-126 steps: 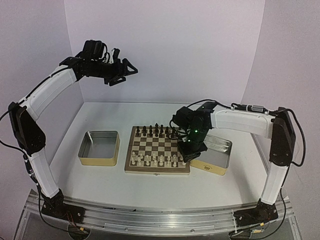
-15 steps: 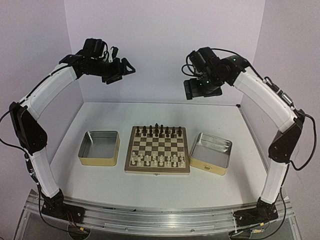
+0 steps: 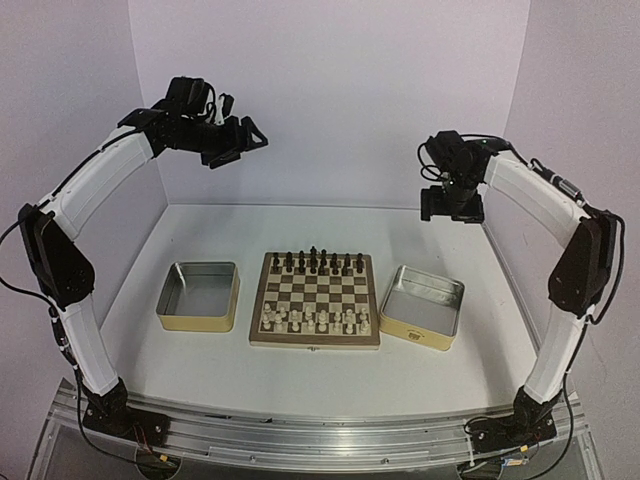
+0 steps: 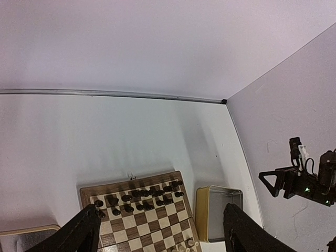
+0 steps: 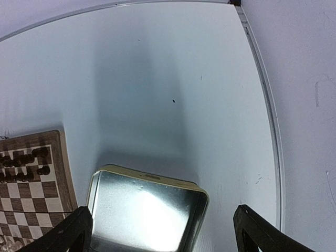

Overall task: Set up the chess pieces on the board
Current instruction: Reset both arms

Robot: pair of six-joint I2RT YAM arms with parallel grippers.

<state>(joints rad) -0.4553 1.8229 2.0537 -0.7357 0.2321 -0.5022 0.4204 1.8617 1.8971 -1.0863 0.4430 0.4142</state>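
Observation:
The board [image 3: 256,305] lies mid-table. Cream-white chess pieces [image 3: 312,320] stand in its two near rows, and dark pieces [image 3: 318,262] fill the two far rows. My left gripper [image 3: 243,143] hangs open high over the table's back left, holding nothing. My right gripper [image 3: 451,206] is open and empty too, raised near the right wall behind the right tin. The left wrist view looks down between spread fingers [image 4: 84,231] at the board [image 4: 157,226] and a few white pieces [image 4: 185,245]. In the right wrist view, the gripper [image 5: 165,236] hovers far above the tin [image 5: 152,177].
An empty metal tin [image 3: 199,295] sits left of the board and another [image 3: 423,305] sits at its right, tilted a little. White walls close the back and both sides. The board's corner [image 5: 62,173] shows left of the right tin.
The right gripper has lifted from the board's near right corner, then swung right and lower toward the right wall. The left arm has stayed still.

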